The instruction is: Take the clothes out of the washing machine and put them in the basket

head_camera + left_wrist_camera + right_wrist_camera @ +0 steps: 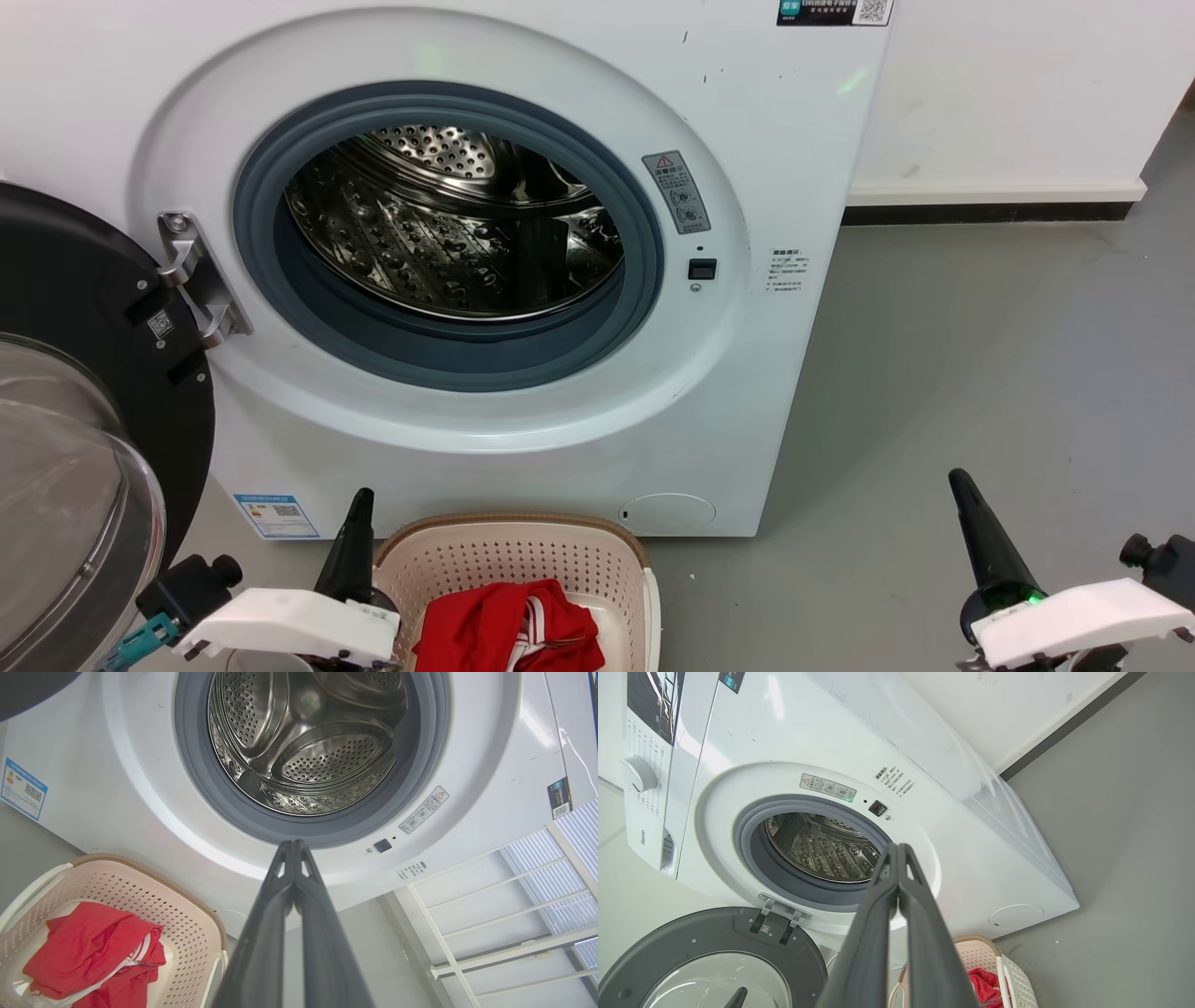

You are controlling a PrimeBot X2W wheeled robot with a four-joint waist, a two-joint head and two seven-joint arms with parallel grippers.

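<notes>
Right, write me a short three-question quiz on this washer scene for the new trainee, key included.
1. True or false: the door of the washing machine stands open.
2. The red clothes lie: A) in the drum; B) in the basket; C) on the floor.
3. Fill in: the left gripper and the right gripper are both ____ (open or shut).

Key: 1 true; 2 B; 3 shut.
</notes>
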